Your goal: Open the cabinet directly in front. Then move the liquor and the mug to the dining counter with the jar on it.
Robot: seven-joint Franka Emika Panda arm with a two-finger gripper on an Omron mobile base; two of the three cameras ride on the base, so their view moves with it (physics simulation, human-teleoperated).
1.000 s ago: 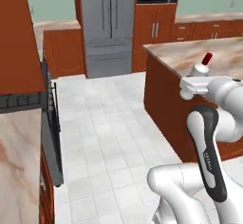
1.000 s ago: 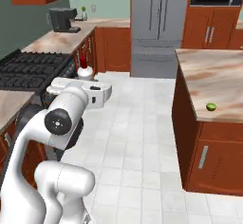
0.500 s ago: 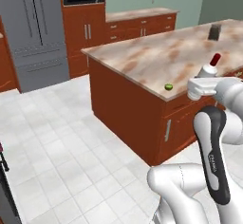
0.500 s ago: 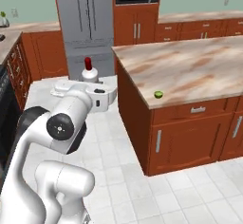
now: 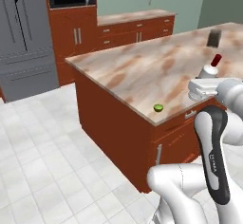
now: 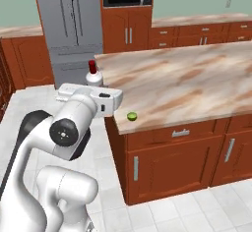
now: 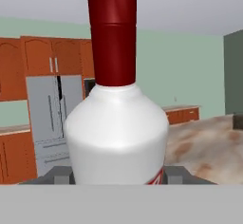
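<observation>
- the view has turned since before: now the dining counter [image 5: 142, 76] is close in front.
- the gripper [image 7: 118, 178] is clamped on one liquor bottle [image 7: 116, 123], upright, near the counter's edge.
- one small green thing [image 6: 132, 116] lies on the counter.

Left base view: dining counter [image 5: 142, 76] spans centre to right; small round fruit [image 5: 158, 107] on its near edge, jar [image 5: 214, 38] upper right, liquor [image 5: 211, 66] at right above the arm. Refrigerator [image 5: 23, 38] upper left.
</observation>
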